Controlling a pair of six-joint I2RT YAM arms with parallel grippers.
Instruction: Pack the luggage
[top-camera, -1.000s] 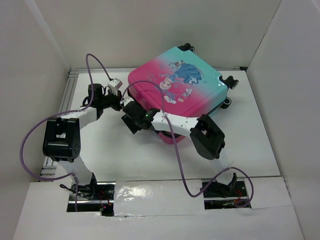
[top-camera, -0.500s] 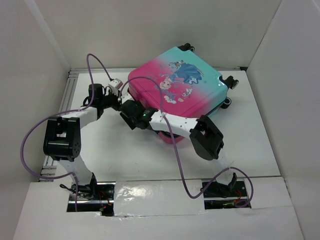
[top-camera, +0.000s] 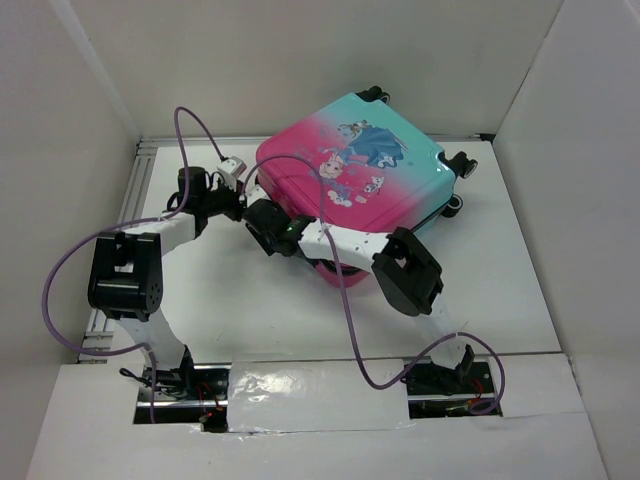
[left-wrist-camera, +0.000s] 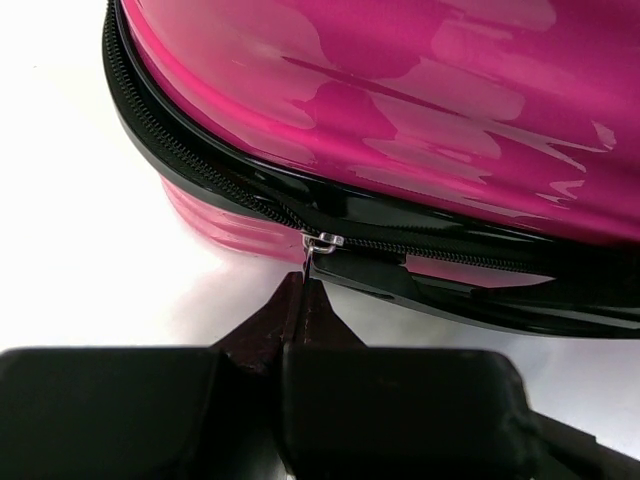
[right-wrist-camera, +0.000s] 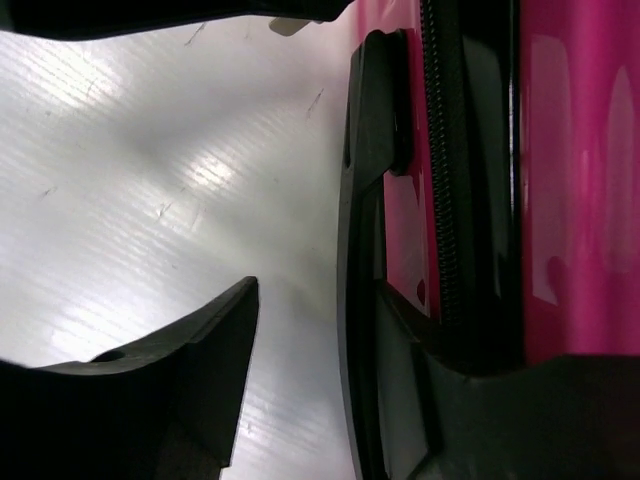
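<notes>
Luggage is closed; zipping judged unfinished. Zipper pull is pinched by left gripper; right gripper is spread apart.

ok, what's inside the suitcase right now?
Can't tell. The suitcase lies closed on the table, so any contents are covered. Only the pink shell and black zipper show; the left gripper pinches the zipper pull.
</notes>
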